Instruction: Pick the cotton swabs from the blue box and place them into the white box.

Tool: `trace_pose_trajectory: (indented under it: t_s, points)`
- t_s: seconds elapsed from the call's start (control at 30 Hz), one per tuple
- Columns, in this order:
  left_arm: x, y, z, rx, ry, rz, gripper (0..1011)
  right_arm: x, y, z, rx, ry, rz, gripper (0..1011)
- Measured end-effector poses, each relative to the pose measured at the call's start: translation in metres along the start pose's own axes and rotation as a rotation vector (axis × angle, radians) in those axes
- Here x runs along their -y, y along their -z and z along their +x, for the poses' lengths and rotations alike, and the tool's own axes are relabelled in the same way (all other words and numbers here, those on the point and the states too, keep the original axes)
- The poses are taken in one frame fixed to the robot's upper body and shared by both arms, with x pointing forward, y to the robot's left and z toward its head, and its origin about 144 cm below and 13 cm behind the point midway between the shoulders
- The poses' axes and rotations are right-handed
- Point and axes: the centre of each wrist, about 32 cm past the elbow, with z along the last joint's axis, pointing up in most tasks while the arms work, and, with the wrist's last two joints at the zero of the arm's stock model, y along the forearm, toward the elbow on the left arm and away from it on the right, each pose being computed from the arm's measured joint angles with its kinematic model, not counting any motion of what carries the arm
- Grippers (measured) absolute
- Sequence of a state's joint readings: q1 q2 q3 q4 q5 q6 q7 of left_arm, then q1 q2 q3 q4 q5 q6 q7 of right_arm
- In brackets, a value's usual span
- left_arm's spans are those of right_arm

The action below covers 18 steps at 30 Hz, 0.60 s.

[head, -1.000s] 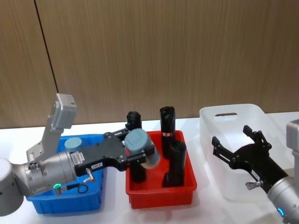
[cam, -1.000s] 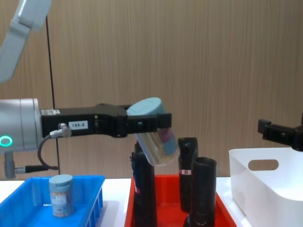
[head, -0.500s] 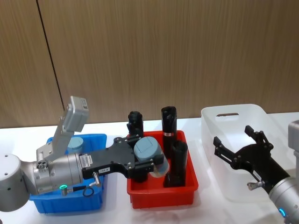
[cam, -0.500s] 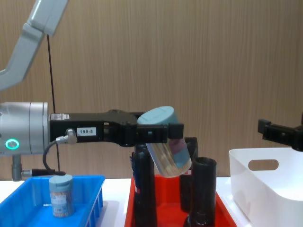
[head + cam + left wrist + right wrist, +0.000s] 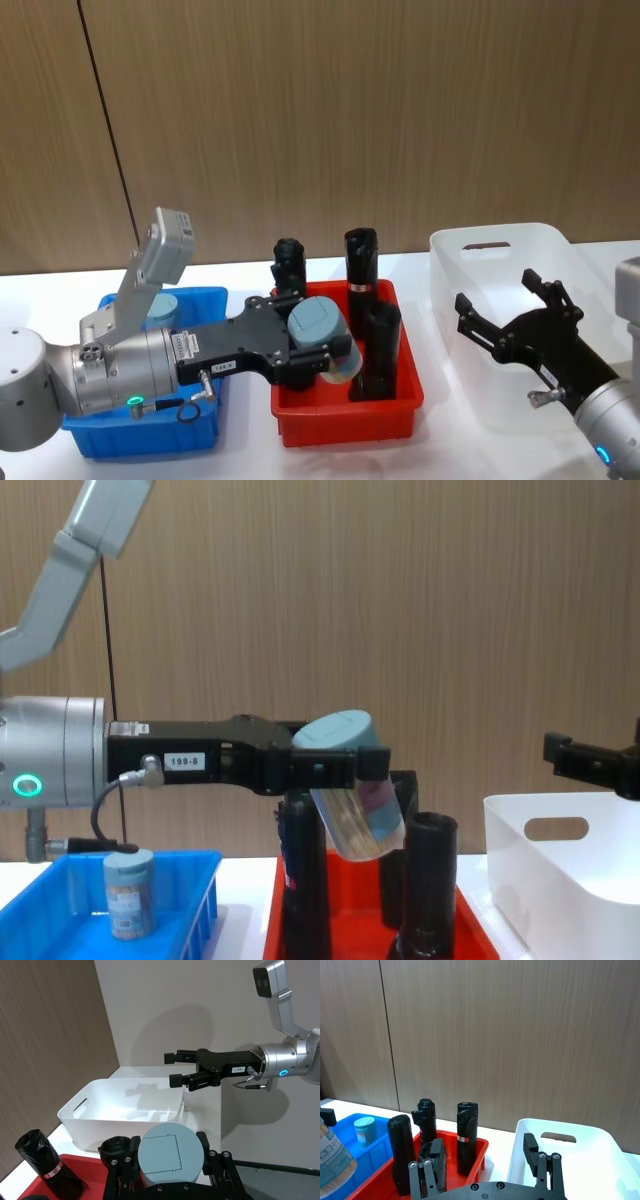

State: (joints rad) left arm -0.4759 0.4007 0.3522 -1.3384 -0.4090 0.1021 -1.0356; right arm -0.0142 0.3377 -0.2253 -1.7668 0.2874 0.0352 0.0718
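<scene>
- Carrying step: the left gripper [image 5: 318,342] pinches a tilted swab jar [image 5: 360,815] above the red tray [image 5: 350,420], at the centre of the head view.
- Next, the jar likely must travel right to the white box [image 5: 470,385], where the right gripper [image 5: 495,290] hovers, fingers spread.
- Count: two jars; the second jar [image 5: 130,890] stands in the blue box [image 5: 150,437], lower left. At least three black tubes [image 5: 360,260].

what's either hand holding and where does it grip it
The left hand holds a tilted swab jar, gripped by the sides of its lid. The right hand is open and empty.
</scene>
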Motion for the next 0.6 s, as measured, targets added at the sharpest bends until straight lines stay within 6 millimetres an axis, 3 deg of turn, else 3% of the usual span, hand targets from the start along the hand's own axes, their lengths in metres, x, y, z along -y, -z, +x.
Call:
trace_pose_trajectory:
  t_s: [0.6]
  points:
    - [0.0,0.0,0.0,0.003,0.003,0.006,669,-0.004,-0.01,0.014,0.042,-0.156,-0.039,1002]
